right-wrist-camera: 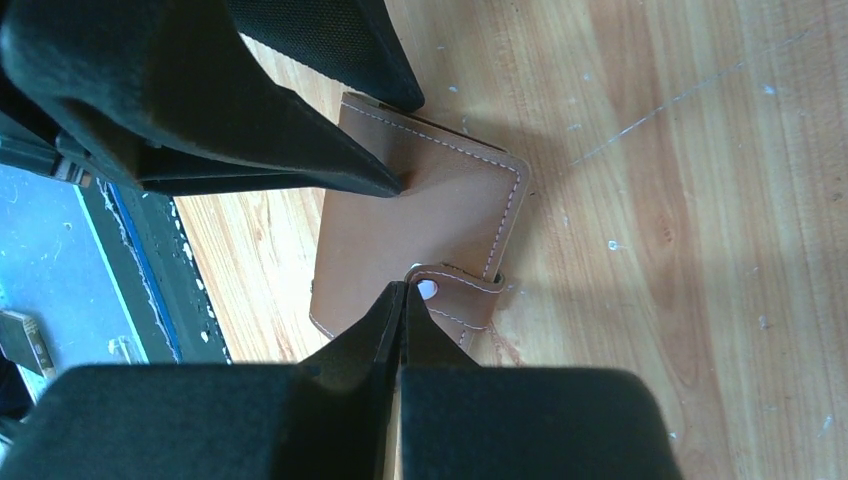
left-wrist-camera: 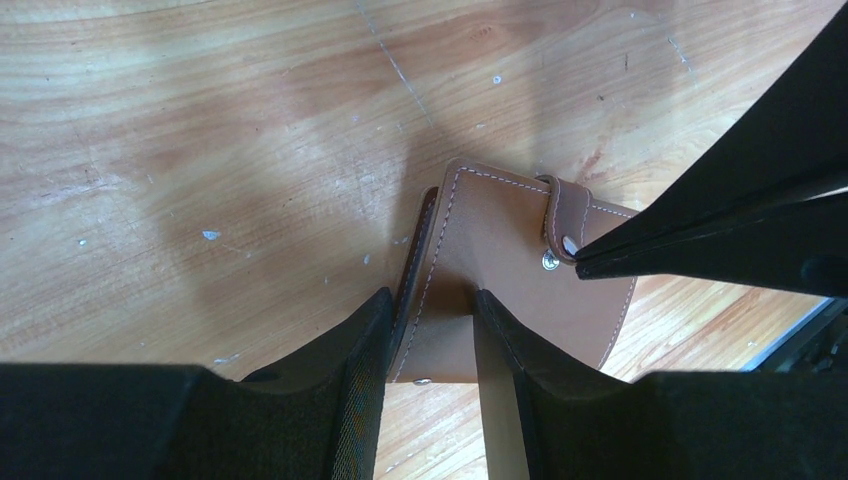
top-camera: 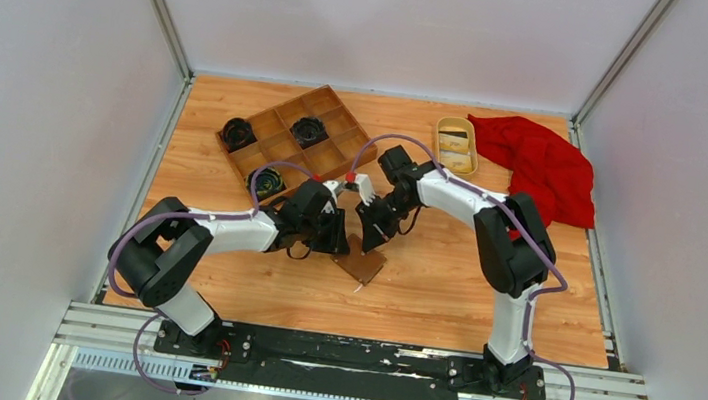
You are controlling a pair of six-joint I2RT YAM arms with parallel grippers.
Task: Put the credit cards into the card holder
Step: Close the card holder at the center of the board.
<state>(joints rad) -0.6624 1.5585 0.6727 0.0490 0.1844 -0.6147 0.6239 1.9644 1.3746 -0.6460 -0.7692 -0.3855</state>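
Brown leather card holder [left-wrist-camera: 500,260] on the worktop [top-camera: 440,290], edge between the left tool's parted fingers; right tool [right-wrist-camera: 403,295], pressed together, touches its strap [right-wrist-camera: 462,296].

The left arm [top-camera: 226,231] and right arm [top-camera: 466,198] wear white shells between bulky black joints. Lilac cables [top-camera: 400,138] loop along each, and a red dot [top-camera: 329,183] marks each wrist. Black base plates [top-camera: 353,354] sit on a silver rail [top-camera: 360,374]. The left pincer [left-wrist-camera: 432,300] and right pincer [right-wrist-camera: 402,292] have matte black, tapered fingers.
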